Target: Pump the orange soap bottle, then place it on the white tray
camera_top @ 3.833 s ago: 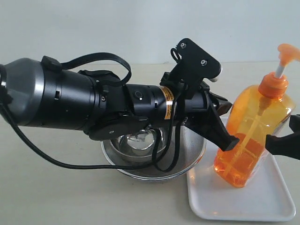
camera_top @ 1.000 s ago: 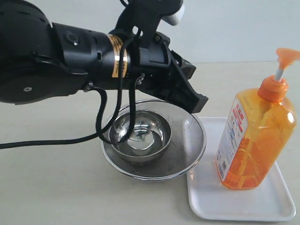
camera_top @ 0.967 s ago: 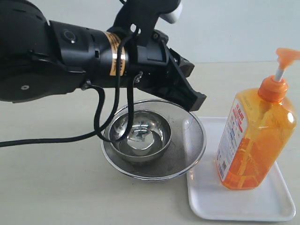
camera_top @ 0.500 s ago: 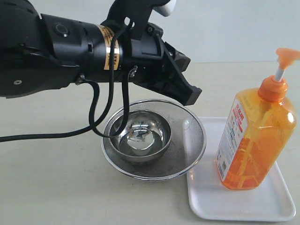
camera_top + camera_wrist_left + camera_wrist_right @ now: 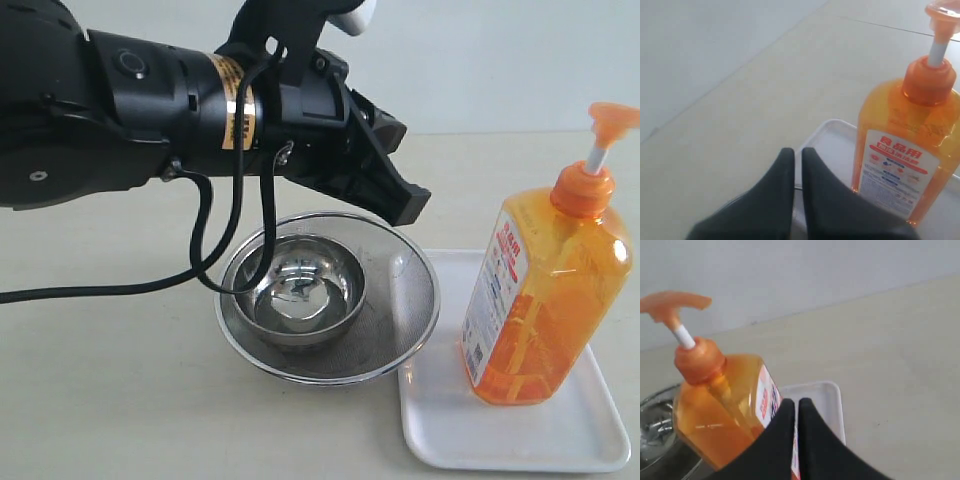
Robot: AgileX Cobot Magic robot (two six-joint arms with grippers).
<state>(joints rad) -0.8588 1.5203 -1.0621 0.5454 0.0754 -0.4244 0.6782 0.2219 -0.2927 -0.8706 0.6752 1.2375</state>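
Note:
The orange soap bottle (image 5: 545, 295) stands upright on the white tray (image 5: 440, 425) at the right, its pump head (image 5: 613, 116) raised on the white stem. It also shows in the left wrist view as the orange soap bottle (image 5: 910, 150) on the white tray (image 5: 832, 137), and in the right wrist view as the orange soap bottle (image 5: 720, 405) on the white tray (image 5: 827, 400). My left gripper (image 5: 408, 203) hangs above the steel bowl, well left of the bottle; seen from its wrist, the left gripper (image 5: 797, 150) is shut and empty. My right gripper (image 5: 796, 401) is shut and empty, apart from the bottle; it is outside the exterior view.
A round steel bowl (image 5: 300, 290) sits inside a mesh strainer (image 5: 410, 300) just left of the tray, touching its edge. The big black left arm (image 5: 150, 110) fills the upper left. Bare beige tabletop (image 5: 120, 400) lies in front and to the left.
3.8 s ago both grippers were at the bottle on the tray; now both have let go. Over the last second the left arm rose and drew back left, then held still.

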